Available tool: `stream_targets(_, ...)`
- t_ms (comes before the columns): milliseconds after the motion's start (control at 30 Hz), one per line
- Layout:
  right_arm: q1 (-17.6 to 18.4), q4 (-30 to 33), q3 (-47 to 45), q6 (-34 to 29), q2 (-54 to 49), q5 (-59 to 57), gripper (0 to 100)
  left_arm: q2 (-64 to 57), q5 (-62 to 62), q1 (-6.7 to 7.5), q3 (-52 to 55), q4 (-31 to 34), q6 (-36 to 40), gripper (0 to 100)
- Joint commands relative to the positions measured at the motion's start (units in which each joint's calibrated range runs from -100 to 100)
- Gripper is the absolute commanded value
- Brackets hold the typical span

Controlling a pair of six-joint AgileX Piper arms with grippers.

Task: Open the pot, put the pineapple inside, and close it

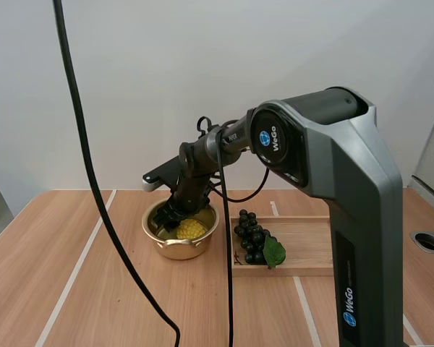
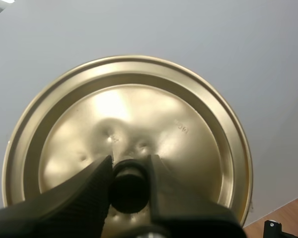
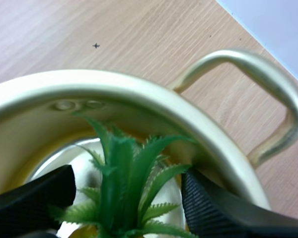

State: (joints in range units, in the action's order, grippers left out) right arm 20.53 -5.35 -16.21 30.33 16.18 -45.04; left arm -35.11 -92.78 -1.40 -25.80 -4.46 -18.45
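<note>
right gripper (image 3: pixel 128 174) straddles pineapple (image 1: pixel 190 229) in pot (image 3: pixel 139 94) — left gripper (image 2: pixel 130 164) pinches lid (image 2: pixel 139 109)

A plain white wall (image 1: pixel 166 72) rises behind a light wood-grain surface (image 1: pixel 29 275) crossed by pale stripes (image 1: pixel 78 267), a round metal port (image 1: pixel 428 241) set near its right edge.

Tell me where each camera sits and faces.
High: behind and above bases, facing forward-down over table; right arm reaches into pot.
Left wrist: on left arm, facing lid; left end effector shut on its knob.
Right wrist: on right arm, looking into pot; right end effector open astride pineapple.
Shared: high and right wrist show pot, pineapple.
</note>
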Motion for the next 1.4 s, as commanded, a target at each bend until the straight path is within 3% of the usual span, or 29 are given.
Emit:
stream_targets(0,-0.1,0.0,-0.3,-0.1,-2.4,2.8,100,0.2,1.5,-0.07,-0.3,0.0,0.0,0)
stream_targets(600,-0.1,-0.4,0.0,-0.1,-8.9,2.0,100,0.2,0.7,-0.07,-0.3,0.0,0.0,0)
stream_targets(1067,-0.1,-0.3,0.0,-0.1,-22.5,0.0,100,0.2,0.7,-0.07,-0.3,0.0,0.0,0)
stream_targets(1233,-0.1,5.6,0.0,-0.9,-25.9,-4.3,100,0.2,0.7,-0.07,-0.3,0.9,-0.3,0)
stream_targets(1367,-0.1,14.6,0.0,-7.7,-29.1,-7.3,100,0.2,1.2,-0.07,-0.3,1.9,-0.3,0)
